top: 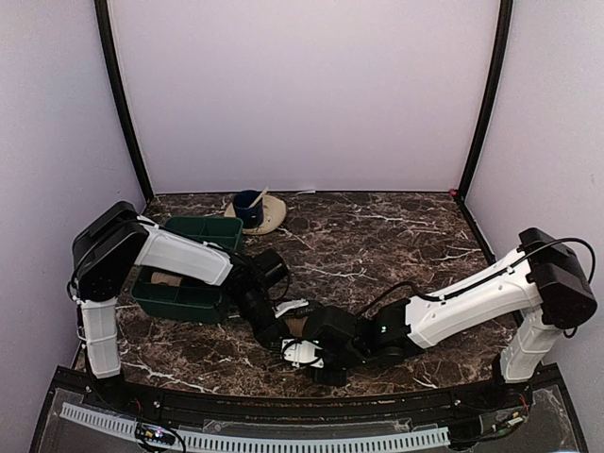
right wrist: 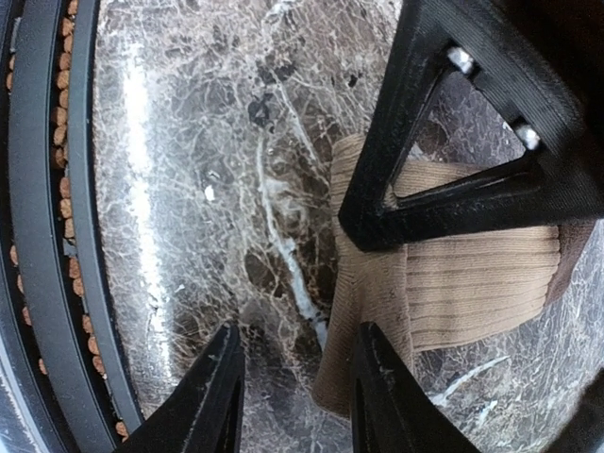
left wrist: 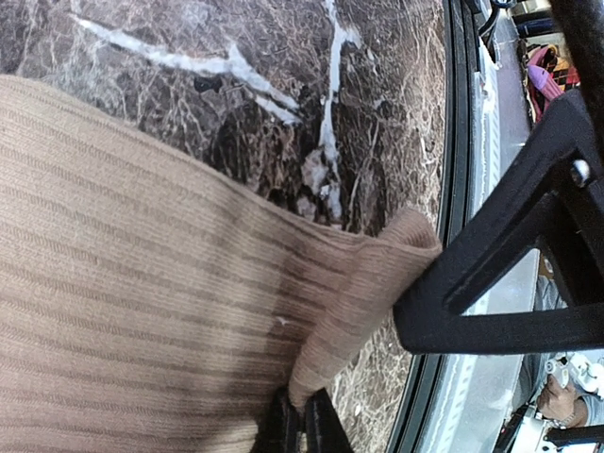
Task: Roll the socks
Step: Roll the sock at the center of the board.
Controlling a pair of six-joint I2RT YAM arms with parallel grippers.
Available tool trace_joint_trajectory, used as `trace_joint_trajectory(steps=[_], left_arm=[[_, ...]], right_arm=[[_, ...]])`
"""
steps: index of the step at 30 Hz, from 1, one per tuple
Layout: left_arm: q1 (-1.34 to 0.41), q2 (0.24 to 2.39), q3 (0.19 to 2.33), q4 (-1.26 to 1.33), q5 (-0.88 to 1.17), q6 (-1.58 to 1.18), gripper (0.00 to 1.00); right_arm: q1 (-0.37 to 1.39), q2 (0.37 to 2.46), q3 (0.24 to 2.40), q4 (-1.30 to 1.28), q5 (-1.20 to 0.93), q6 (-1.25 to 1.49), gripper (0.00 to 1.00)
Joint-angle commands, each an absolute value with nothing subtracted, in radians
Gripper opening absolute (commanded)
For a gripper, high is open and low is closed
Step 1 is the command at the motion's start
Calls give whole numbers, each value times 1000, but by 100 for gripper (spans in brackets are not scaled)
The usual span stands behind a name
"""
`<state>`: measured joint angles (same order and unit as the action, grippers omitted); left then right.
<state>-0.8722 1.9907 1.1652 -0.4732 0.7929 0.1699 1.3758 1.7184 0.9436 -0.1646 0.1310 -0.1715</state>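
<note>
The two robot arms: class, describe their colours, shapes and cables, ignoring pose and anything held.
The left arm and right arm both have long white shells between bulky black joints. A thin black cable loops along the right forearm. The left gripper and right gripper are matte black, their fingers open triangular frames narrowing to tips.

Both arms at one instant. My left arm and right arm are folded low, with their wrists almost meeting. Left gripper: I have the fingertips pressed together, a fold of the sock pinched between them. Right gripper: the fingers are parted with a gap between the tips, and one left-gripper finger stands just beyond them.
</note>
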Motion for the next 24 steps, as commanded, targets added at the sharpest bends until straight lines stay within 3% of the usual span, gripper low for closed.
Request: trace_joint_trajectory(steps=[1, 24], left_arm=[[-868, 2008, 1187, -533, 801, 196, 3], [-865, 2031, 1195, -554, 807, 209, 3]], right_arm=[[1387, 1745, 973, -147, 154, -189, 36], [1310, 1770, 947, -151, 137, -222, 36]])
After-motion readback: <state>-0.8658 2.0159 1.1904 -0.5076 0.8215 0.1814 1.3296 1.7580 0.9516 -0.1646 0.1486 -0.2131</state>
